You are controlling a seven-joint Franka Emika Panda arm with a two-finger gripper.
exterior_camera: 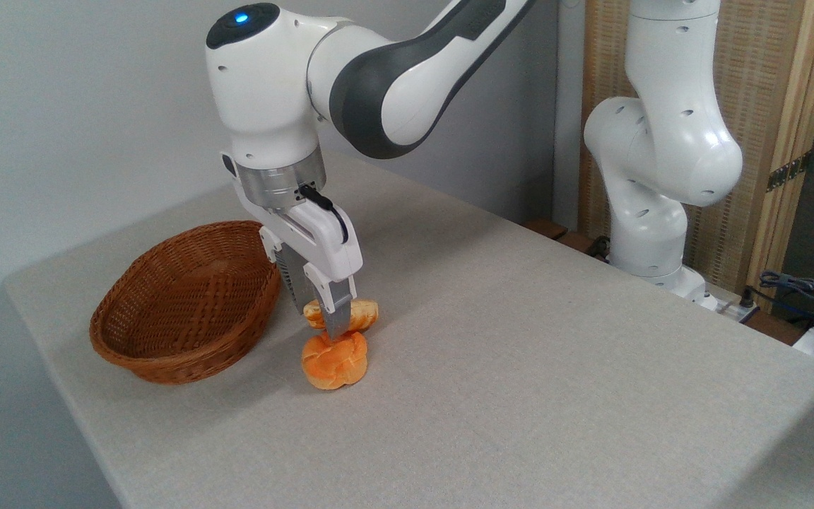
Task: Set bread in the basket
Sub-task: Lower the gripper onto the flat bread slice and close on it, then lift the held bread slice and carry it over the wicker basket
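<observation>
The bread [361, 315], golden orange, lies just right of the woven wicker basket [167, 311]. The tool [333, 322] straddles it; grip unclear. A knotted orange bun [335, 362] sits beside.

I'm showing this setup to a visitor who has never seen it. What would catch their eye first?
Most likely the big white arm reaching in from the top, its gripper lowered right at two buns in the middle of the grey table. The golden orange bread lies behind the fingers; the deep orange knotted bun sits in front. Just left of them sits the reddish-brown wicker basket, holding nothing visible.
</observation>
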